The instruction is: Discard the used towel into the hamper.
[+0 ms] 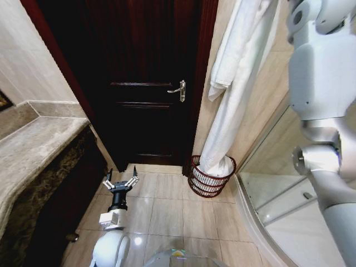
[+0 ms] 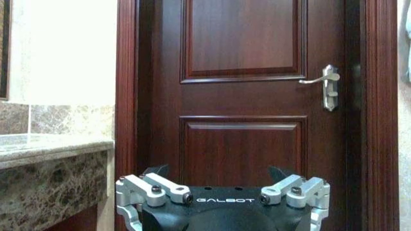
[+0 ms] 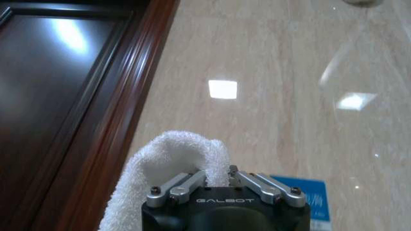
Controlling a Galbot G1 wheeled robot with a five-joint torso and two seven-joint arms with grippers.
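The towel (image 1: pixel 233 100) hangs long and limp from the right gripper (image 3: pixel 218 175), jaws clamped on its top fold, its lower end already in the hamper (image 1: pixel 211 178). Soft and light, it looks best held bunched. The left gripper (image 1: pixel 120 181) idles low, jaws apart.

— Where's the towel (image 1: pixel 233 83) from where I sit?

— I see it hanging long and white down the tiled wall, right of the dark door. Its top is bunched and folded, its lower end drops straight into the hamper (image 1: pixel 211 177). On my right wrist camera a fold of white terry (image 3: pixel 173 168) is pinched at the closed fingers.

— And the hamper?

— Small, round, dark reddish-brown openwork, upright on the floor tiles by the wall, rim wider than the base, towel end heaped inside.
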